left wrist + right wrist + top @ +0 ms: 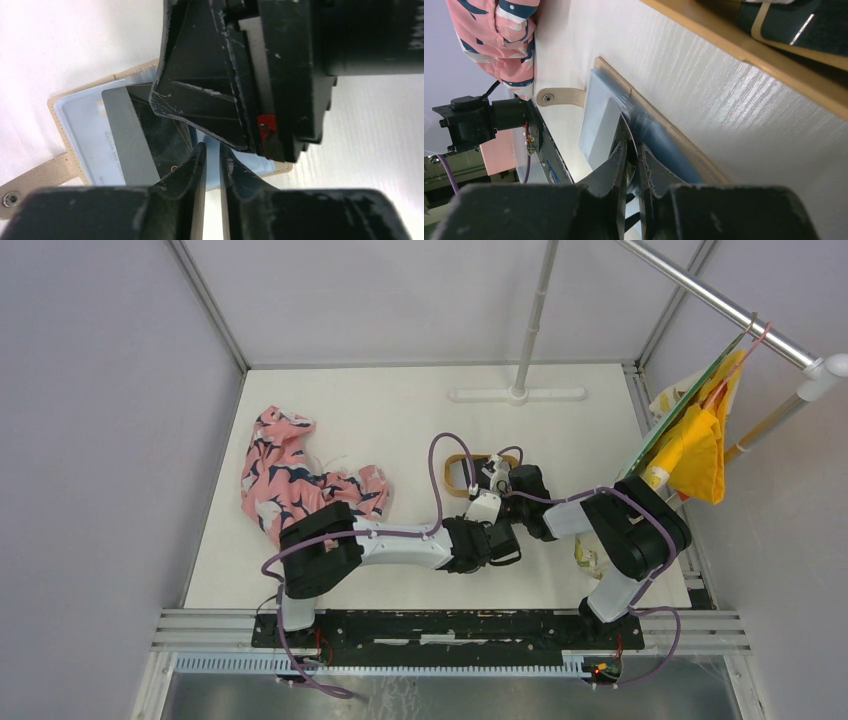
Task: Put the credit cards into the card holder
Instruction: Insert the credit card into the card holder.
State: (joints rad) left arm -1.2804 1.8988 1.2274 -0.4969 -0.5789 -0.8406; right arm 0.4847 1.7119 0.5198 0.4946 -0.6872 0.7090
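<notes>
The tan card holder (56,112) lies open on the table, grey-blue panels up, its snap tab (30,186) at the left. A silvery-grey and dark credit card (127,135) lies on its panel. My right gripper (630,145) is shut on the thin edge of the card, and its fingers (200,85) show over that card. My left gripper (212,150) is shut with only a slit between the jaws and nothing in it, its tips at the holder's near edge. In the top view both grippers (500,525) cover the holder.
An oval wooden-rimmed tray (462,462) stands just behind the grippers; its rim (749,52) runs close past the holder, with dark flat things inside. A pink patterned cloth (300,485) lies at the left. A white pole stand (518,392) is at the back and yellow cloths (700,445) hang at the right.
</notes>
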